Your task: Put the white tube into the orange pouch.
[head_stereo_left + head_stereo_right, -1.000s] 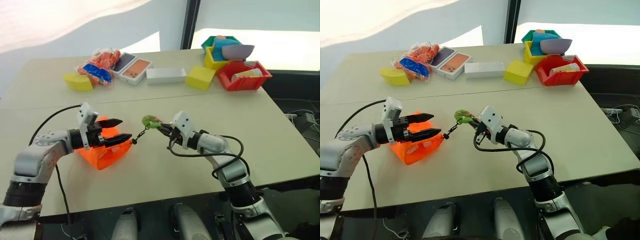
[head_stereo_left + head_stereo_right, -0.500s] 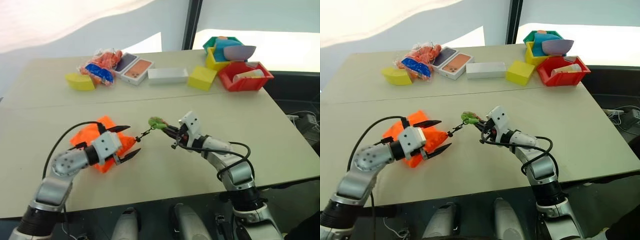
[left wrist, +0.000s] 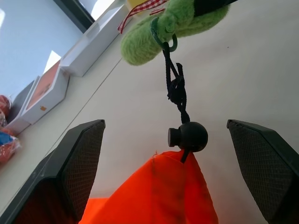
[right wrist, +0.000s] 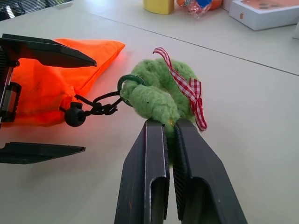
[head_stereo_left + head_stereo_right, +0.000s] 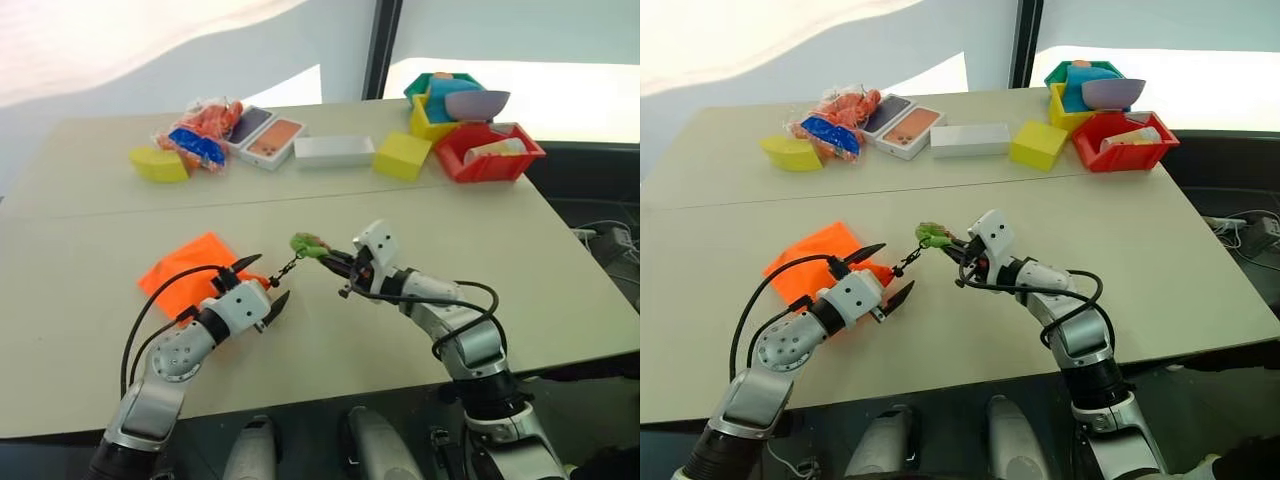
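The orange pouch (image 5: 190,268) lies flat on the table, its gathered mouth pointing right. A black cord with a round stopper (image 3: 188,136) runs from the mouth to a fuzzy green toggle (image 5: 305,244) with a red checked ribbon. My right gripper (image 5: 326,253) is shut on that toggle (image 4: 156,100) and holds it a little above the table, the cord taut. My left gripper (image 5: 897,265) is open and level, one finger on either side of the pouch's mouth (image 3: 159,196), with the stopper between them. The white tube lies in the red bin.
Along the far edge sit a yellow wedge (image 5: 157,163), snack packets (image 5: 195,135), two phone boxes (image 5: 262,135), a white box (image 5: 333,150) and a yellow block (image 5: 401,155). A red bin (image 5: 490,155) and stacked bins with a bowl (image 5: 455,100) stand far right.
My left arm has sunk, rolled and shifted right, from over the pouch to its mouth. The pouch went from bunched up to flat. The right gripper kept still on the toggle.
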Available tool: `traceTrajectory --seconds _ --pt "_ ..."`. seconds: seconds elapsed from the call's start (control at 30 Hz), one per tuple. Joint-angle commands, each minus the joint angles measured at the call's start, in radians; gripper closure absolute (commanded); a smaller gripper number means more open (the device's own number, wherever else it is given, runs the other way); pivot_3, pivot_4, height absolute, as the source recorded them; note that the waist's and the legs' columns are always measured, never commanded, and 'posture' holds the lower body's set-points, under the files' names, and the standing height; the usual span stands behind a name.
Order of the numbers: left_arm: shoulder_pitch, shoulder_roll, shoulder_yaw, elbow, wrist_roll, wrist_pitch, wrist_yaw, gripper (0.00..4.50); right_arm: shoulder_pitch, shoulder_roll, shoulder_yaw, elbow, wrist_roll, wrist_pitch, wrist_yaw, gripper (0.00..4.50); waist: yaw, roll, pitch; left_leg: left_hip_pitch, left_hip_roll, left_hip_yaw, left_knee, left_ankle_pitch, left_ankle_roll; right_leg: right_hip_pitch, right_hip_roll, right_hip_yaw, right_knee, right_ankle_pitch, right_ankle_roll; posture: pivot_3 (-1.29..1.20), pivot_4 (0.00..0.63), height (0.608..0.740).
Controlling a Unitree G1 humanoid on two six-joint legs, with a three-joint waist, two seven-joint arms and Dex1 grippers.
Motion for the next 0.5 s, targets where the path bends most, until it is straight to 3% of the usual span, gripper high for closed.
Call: traceTrajectory --seconds 0.03,0.2,0.27,0.33,0.5 --pt "-0.023 0.003 -0.012 -0.003 0.022 -0.012 0.013 0.03 -0.024 -0.002 0.0 -0.034 0.011 -0.009 -0.003 4.5 0.001 0.0 0.0 0.0 0.0 0.0 0.0 0.0 0.0 0.0 0.0 0.0 0.0 0.0 0.0 0.0 0.15 0.74" --pt "-0.045 -0.013 -0.046 0.032 0.029 -0.034 0.021 0.03 -0.02 -0.003 0.002 -0.046 0.01 -0.005 -0.011 4.5 0.001 0.0 0.0 0.0 0.0 0.0 0.0 0.0 0.0 0.0 0.0 0.0 0.0 0.0 0.0 0.0 0.15 0.74" --pt "-0.05 -0.021 -0.052 0.039 0.03 -0.036 0.027 0.54 -0.02 -0.003 0.004 -0.053 0.011 -0.002 -0.015 4.5 0.001 0.0 0.0 0.0 0.0 0.0 0.0 0.0 0.0 0.0 0.0 0.0 0.0 0.0 0.0 0.0 0.15 0.74" --pt "-0.051 -0.025 -0.056 0.042 0.03 -0.039 0.031 1.26 -0.02 -0.003 0.006 -0.058 0.012 0.001 -0.018 4.5 0.001 0.0 0.0 0.0 0.0 0.0 0.0 0.0 0.0 0.0 0.0 0.0 0.0 0.001 0.0 0.0 0.15 0.74" --pt "-0.05 -0.024 -0.051 0.045 0.049 -0.046 0.055 3.85 -0.016 -0.006 0.012 -0.063 0.013 0.003 -0.02 4.5 0.0 0.0 0.0 0.0 0.0 0.0 0.0 0.0 0.0 0.0 0.0 0.0 0.0 0.001 0.0 0.0 0.15 0.74"
